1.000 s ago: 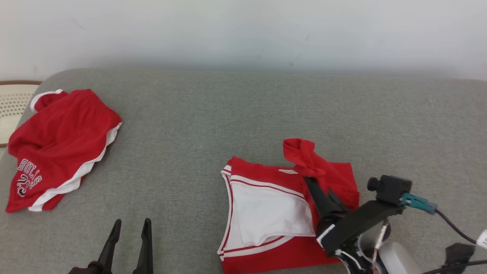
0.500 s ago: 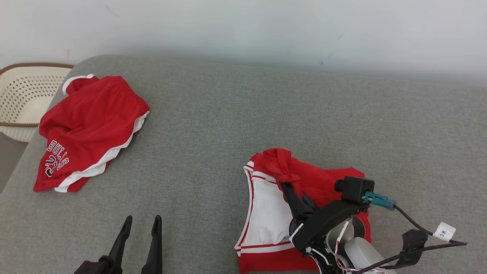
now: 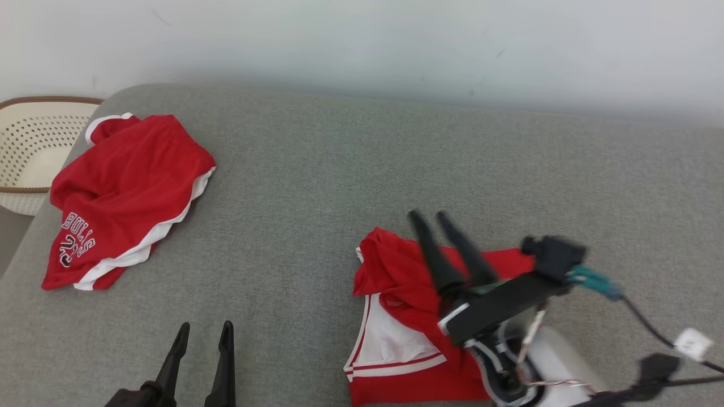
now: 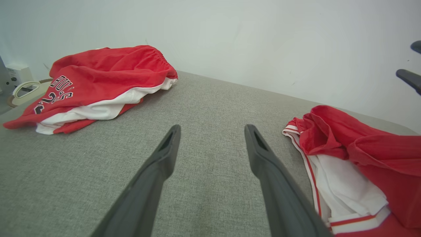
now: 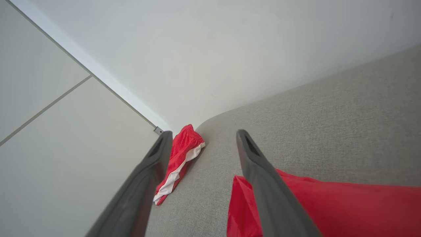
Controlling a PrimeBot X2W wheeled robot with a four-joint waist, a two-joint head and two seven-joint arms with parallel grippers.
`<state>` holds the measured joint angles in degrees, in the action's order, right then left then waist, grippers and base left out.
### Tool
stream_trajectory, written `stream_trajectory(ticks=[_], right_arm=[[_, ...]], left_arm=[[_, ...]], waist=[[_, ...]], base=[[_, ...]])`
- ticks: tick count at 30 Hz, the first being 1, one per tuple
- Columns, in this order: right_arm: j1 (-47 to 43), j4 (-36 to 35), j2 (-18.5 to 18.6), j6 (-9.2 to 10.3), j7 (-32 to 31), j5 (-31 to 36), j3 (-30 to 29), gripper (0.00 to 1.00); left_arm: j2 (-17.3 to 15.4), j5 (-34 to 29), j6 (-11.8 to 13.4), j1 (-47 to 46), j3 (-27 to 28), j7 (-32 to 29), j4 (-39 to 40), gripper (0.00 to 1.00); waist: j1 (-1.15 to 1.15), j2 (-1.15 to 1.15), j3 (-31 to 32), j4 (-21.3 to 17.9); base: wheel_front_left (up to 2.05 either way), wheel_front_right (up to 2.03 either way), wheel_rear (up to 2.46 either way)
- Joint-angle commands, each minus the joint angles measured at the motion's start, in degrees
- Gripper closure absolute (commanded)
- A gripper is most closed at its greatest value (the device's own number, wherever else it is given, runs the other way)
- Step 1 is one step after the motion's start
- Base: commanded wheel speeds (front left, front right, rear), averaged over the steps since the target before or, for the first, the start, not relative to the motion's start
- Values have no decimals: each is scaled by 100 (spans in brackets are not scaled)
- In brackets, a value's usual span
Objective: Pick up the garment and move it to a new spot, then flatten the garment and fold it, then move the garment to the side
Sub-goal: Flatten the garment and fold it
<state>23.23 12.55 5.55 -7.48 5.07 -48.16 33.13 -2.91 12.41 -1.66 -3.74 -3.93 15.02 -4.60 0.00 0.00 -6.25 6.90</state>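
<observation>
I released: right gripper point(image 3: 429, 215) fingers now apart, risen off jersey point(image 3: 390, 265) at cushion point(image 3: 339, 169) front edge; shoulder flopped over, bunched. Left gripper point(image 3: 205, 326) fingers apart. Fold unfinished, I reckon.

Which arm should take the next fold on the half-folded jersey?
Right. The right end effector hangs open directly over the jersey; the left end effector, also open, sits over bare cushion, apart from it.

Red/wht garment point(image 3: 390, 271), half-folded, top rumpled, on grey surface point(image 3: 317, 198), R of ctr.
</observation>
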Motion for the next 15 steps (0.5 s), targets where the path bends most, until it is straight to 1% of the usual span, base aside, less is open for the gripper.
stream_trajectory(ticks=[1, 2, 4, 7, 10, 15], right_arm=[[-28, -279, 228, -3, 177, -16, -116, 0], [-28, -279, 228, -3, 177, -16, -116, 0], [-90, -525, 385, -3, 336, 41, -278, 0], [-240, -669, 614, -3, 469, 163, -589, 0], [-347, -680, 795, -3, 524, 330, -893, 0], [-592, -528, 966, -3, 632, 770, -1232, 0]], left_arm=[[1, 45, 21, 44, 30, 22, 37, 0], [1, 45, 21, 44, 30, 22, 37, 0], [0, 53, 19, 56, 44, 22, 56, 0], [1, 50, 12, 68, 75, 22, 84, 0], [-1, 42, -2, 71, 113, 22, 104, 0], [0, 27, -20, 45, 203, 22, 120, 0]], waist=[[0, 0, 5, -49], [0, 0, 5, -49], [0, 0, 2, -73], [0, 0, -7, -101], [0, 0, -16, -112], [0, 0, -32, -124]], base=[[0, 0, 0], [0, 0, 0], [0, 0, 0], [0, 0, 0], [0, 0, 0], [0, 0, 0]])
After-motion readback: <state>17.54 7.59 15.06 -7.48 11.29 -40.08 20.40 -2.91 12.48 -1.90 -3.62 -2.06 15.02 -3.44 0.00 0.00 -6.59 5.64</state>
